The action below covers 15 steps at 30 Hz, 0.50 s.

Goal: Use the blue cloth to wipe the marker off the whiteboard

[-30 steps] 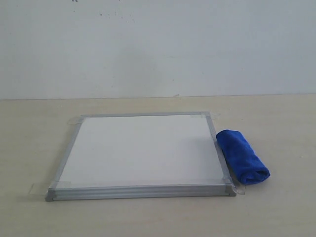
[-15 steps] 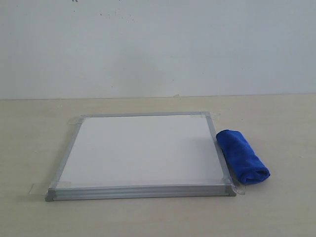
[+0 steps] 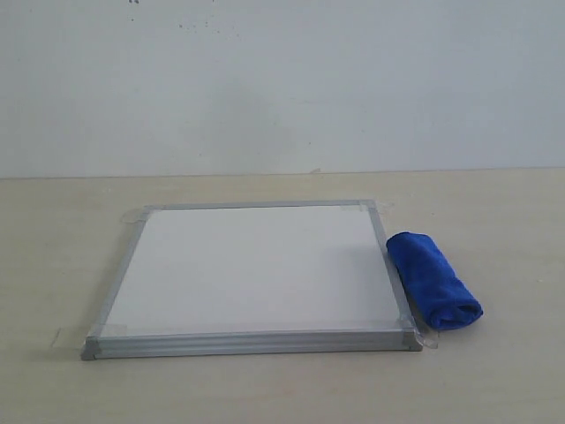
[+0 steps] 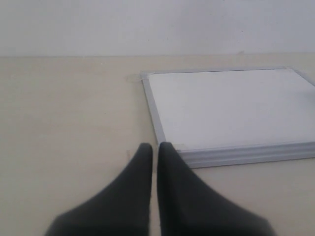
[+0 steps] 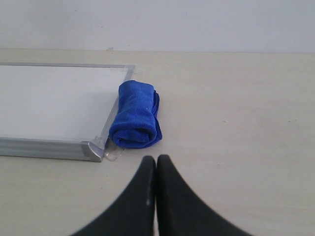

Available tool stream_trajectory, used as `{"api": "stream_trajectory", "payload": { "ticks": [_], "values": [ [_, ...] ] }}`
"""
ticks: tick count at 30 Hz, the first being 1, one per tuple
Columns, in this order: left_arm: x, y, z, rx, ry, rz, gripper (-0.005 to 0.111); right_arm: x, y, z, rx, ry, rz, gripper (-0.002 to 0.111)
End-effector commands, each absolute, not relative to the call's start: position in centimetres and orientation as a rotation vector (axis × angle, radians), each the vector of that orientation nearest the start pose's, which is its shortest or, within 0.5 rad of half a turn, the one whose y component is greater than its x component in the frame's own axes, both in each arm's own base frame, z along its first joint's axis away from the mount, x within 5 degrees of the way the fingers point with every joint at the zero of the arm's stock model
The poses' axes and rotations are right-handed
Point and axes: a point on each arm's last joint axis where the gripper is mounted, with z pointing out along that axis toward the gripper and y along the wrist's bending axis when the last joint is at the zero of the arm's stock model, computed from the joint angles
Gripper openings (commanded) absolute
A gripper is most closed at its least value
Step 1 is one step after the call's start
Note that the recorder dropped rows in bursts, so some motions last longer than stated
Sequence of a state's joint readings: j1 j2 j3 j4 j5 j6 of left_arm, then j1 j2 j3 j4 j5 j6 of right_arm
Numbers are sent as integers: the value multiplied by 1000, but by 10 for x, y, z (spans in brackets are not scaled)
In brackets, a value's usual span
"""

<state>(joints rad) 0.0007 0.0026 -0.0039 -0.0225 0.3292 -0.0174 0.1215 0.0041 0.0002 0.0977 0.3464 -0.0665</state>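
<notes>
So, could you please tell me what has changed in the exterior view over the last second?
Nothing visibly changed. The blue cloth still lies rolled up beside the right edge of the whiteboard, and neither has moved.

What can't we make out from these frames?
- Marker line: none visible on the whiteboard in any view; too faint or absent, cannot tell.
- Arms: outside exterior view; wrist views show only left gripper and right gripper.
- Whiteboard: cut by frame edge in both wrist views.
</notes>
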Motion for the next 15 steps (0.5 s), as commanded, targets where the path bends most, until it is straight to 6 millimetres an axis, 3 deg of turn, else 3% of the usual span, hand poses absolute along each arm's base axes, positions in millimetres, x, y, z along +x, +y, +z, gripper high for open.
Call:
{"api": "stream_trajectory", "payload": {
  "ticks": [1, 15],
  "values": [
    [54, -1, 184, -38, 1805, -41, 4, 53, 9, 183, -108, 1814, 132, 0],
    [54, -1, 184, -31, 1806, -35, 4, 53, 9, 183, -108, 1814, 132, 0]
  ]
}}
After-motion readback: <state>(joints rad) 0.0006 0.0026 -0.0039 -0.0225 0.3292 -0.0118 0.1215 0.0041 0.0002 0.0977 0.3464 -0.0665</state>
